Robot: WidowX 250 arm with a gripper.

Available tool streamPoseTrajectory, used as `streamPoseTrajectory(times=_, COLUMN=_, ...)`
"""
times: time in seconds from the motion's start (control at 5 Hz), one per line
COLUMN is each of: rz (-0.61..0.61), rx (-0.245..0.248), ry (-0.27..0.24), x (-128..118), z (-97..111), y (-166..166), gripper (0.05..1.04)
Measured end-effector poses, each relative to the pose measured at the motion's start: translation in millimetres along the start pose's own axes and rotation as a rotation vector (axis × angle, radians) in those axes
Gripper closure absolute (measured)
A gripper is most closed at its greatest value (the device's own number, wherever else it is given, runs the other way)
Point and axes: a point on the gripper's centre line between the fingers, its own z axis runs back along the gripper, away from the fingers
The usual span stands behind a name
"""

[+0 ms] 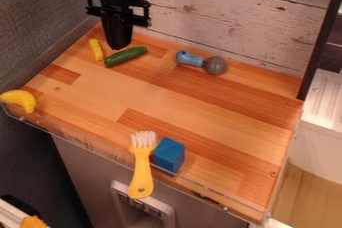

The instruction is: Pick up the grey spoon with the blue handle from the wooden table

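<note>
Striped wooden counter [194, 92] across centre; plank wall [227, 14] at top, grey wall [37, 7] upper left, wooden floor [310, 194] lower right. One gripper [119, 47], upper left, nearest one green cucumber [127, 56]; whether wide or narrow, cannot tell. Two yellow pieces: small one [97, 50] beside cucumber, banana [21, 100] at left edge. One blue-and-grey toy [191, 59], upper centre. One yellow brush [141, 172], one blue block [168, 155], lower centre.
</note>
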Motion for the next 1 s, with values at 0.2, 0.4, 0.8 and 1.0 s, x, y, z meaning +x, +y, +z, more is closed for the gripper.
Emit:
streamPoseTrajectory(times=0.2, rz=-0.073, rx=0.005, ry=0.005, x=9.8, z=4.2, y=-13.0, gripper=1.020)
streamPoseTrajectory(times=0.4, rz=-0.196, rx=0.014, ry=0.009, x=31.2, z=7.8, y=-36.7, gripper=1.020)
streamPoseTrajectory(times=0.8, rz=-0.303, rx=0.029, ry=0.019, x=66.1, z=11.5, y=-77.8, gripper=0.992)
streamPoseTrajectory(times=1.0, rz=-0.244, rx=0.029, ry=0.013, x=74.0, z=13.4, y=-86.3, gripper=0.822)
